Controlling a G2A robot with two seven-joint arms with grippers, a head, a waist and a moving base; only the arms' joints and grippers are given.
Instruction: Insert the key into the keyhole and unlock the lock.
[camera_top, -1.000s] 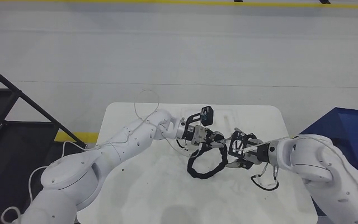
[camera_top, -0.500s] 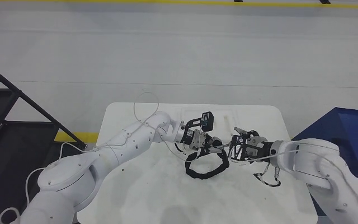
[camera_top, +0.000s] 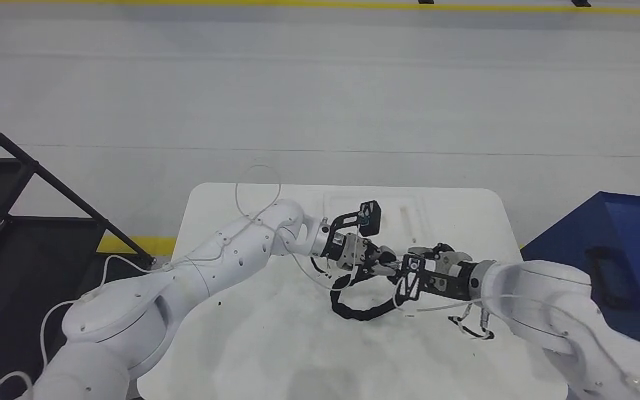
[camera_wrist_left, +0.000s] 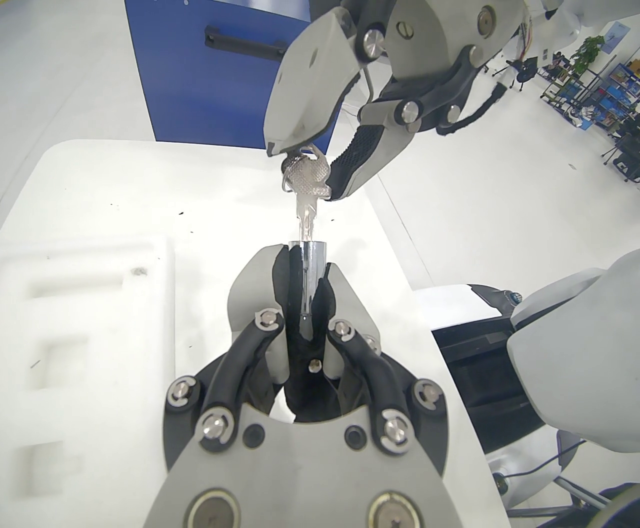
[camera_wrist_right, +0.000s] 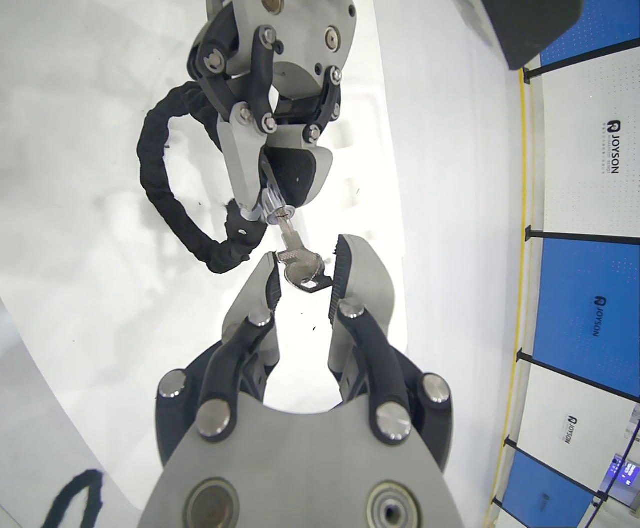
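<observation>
Count: one lock (camera_wrist_right: 267, 202), one key (camera_wrist_right: 300, 265), two grippers, all meeting over the table (camera_wrist_right: 75, 150). The left gripper (camera_wrist_left: 300, 262) is clamping the lock's metal cylinder, with the keyhole (camera_wrist_right: 281, 215) facing the other arm. The right gripper (camera_wrist_right: 305, 272) is closing on the key head between its two fingers (camera_wrist_right: 350, 280). The blade tip is sitting in the keyhole, with most of the blade showing outside. One black cable (camera_wrist_right: 155, 165) is looping from the lock. One white foam tray (camera_wrist_left: 90, 280) is lying on the table.
</observation>
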